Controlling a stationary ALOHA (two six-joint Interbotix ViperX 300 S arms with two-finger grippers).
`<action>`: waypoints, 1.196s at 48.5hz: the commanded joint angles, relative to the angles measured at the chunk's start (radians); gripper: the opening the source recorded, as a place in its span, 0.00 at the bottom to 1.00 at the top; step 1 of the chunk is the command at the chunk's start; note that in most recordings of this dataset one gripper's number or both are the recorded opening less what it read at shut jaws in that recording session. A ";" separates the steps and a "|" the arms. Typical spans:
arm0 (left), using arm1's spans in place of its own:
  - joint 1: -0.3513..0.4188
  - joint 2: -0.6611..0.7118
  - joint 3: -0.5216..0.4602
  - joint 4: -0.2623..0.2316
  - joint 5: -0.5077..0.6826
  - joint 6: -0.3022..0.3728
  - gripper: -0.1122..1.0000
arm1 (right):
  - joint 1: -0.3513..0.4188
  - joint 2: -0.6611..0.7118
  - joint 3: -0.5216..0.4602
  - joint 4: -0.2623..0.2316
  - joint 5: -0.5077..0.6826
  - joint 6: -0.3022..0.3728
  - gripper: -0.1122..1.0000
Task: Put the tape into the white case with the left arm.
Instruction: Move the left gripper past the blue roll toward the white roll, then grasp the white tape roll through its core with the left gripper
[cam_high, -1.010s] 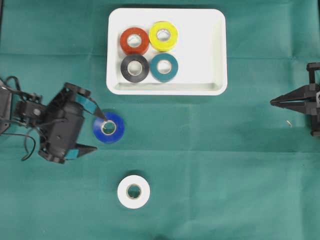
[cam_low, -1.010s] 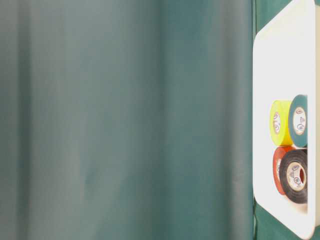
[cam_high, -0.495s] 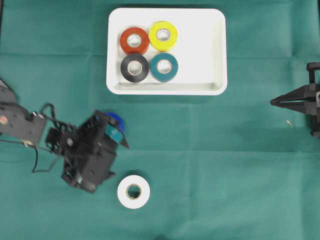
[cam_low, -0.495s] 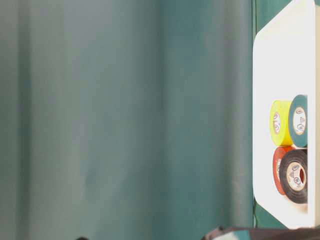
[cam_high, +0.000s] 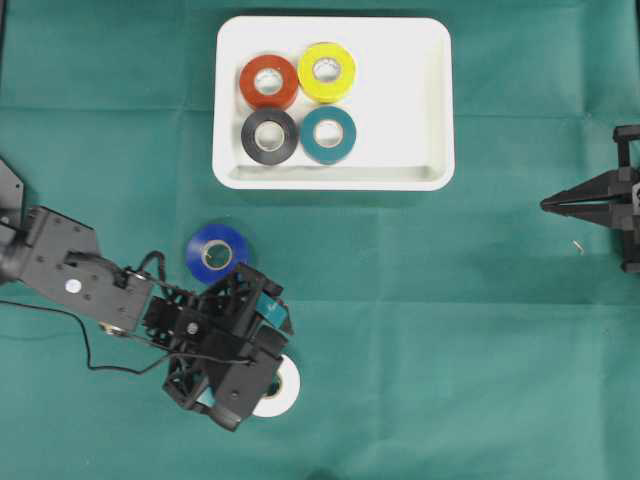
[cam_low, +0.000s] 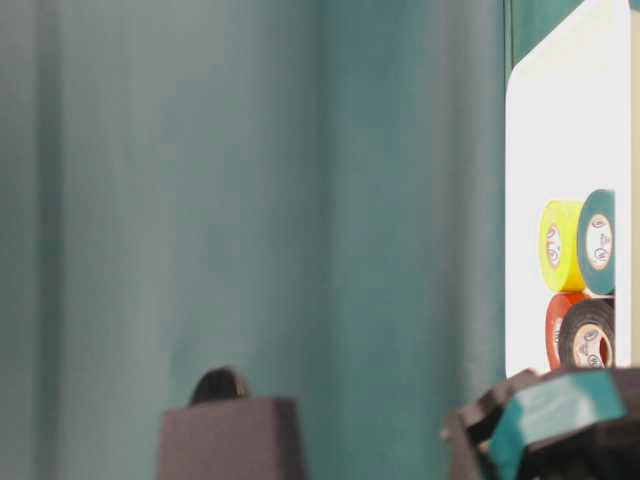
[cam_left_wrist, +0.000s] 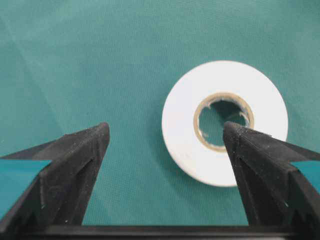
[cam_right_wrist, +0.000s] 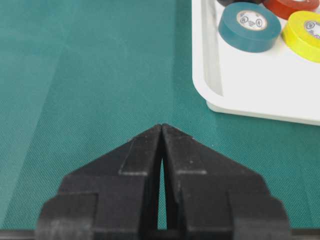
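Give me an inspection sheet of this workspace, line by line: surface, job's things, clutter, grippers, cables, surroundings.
Surface: green cloth, creased, covering the table.
Job's things: white case holds red tape, yellow tape, black tape and teal tape. Blue tape and white tape lie flat on the cloth outside it.
Clutter: a small shiny bit on the cloth near the right gripper.
Grippers: left gripper open above the white tape, one fingertip over its hole, nothing held. Right gripper shut and empty, at the right edge of the cloth.
Cables: black cable trailing along the left arm.
Surroundings: nothing seen beyond the cloth.
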 joint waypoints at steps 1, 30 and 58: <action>-0.003 0.014 -0.040 -0.002 -0.005 0.002 0.97 | -0.002 0.008 -0.011 0.000 -0.011 0.003 0.02; 0.028 0.129 -0.100 0.003 0.035 0.009 0.95 | -0.002 0.008 -0.012 0.000 -0.009 0.003 0.02; 0.028 0.101 -0.104 0.003 0.081 0.009 0.34 | 0.000 0.008 -0.011 0.000 -0.011 0.003 0.02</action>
